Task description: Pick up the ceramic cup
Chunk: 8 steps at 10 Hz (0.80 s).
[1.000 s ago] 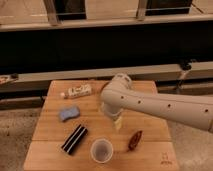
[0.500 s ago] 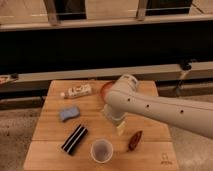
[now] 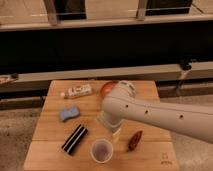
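The jaws of the gripper (image 3: 113,131) are pointing down at the table. From where I'm standing I cannot tell how wide they are set or whether anything is between them. The gripper is hanging low over the middle of the wooden table (image 3: 157,150) at the end of the pale arm (image 3: 165,117), which is reaching in from the right side.

The ceramic cup (image 3: 101,150) is sitting upright close to the table's near edge, with its mouth facing up. It is lying just in front of the gripper, a touch over toward the side of the dark striped bar (image 3: 74,139). The two look near but apart, and the gripper seems to be standing a little higher than the rim. The cup is round, so it has no long axis to line up with. I'd judge the coming move to be a short shift toward the near edge and then a descent over the rim.

The cup has open wood around it. The striped bar is lying well clear on one side, and a small reddish-brown object (image 3: 135,140) is lying near on the other. Farther back, a blue sponge (image 3: 69,112) and a white bottle (image 3: 77,91) are lying flat. An orange-red bowl (image 3: 106,88) is peeking out from behind the arm.

Behind the table a long dark counter is running across the room, and the floor below is speckled.
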Each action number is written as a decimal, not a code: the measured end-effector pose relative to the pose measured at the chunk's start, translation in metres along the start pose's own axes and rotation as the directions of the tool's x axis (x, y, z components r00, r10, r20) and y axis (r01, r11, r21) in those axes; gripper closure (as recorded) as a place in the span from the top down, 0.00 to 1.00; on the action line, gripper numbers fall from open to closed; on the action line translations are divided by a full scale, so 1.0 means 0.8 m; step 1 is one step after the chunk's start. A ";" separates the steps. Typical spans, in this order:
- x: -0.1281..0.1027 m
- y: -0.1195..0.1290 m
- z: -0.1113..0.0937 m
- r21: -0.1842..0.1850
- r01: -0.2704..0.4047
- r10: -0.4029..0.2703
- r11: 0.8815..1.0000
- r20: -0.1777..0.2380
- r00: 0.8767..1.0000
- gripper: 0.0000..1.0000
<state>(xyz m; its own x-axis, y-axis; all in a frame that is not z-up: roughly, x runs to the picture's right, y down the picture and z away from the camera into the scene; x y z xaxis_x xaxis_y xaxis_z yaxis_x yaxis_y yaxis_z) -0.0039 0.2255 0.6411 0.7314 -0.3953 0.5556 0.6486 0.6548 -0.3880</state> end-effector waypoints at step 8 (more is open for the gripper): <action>-0.080 -0.007 0.014 -0.018 0.040 -0.039 0.999 0.056 0.998 0.80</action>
<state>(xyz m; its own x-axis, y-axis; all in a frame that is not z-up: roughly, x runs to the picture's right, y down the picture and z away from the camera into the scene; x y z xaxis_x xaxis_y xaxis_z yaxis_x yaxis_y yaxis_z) -0.0568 0.2541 0.6163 0.6927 -0.3839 0.6105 0.6810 0.6269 -0.3784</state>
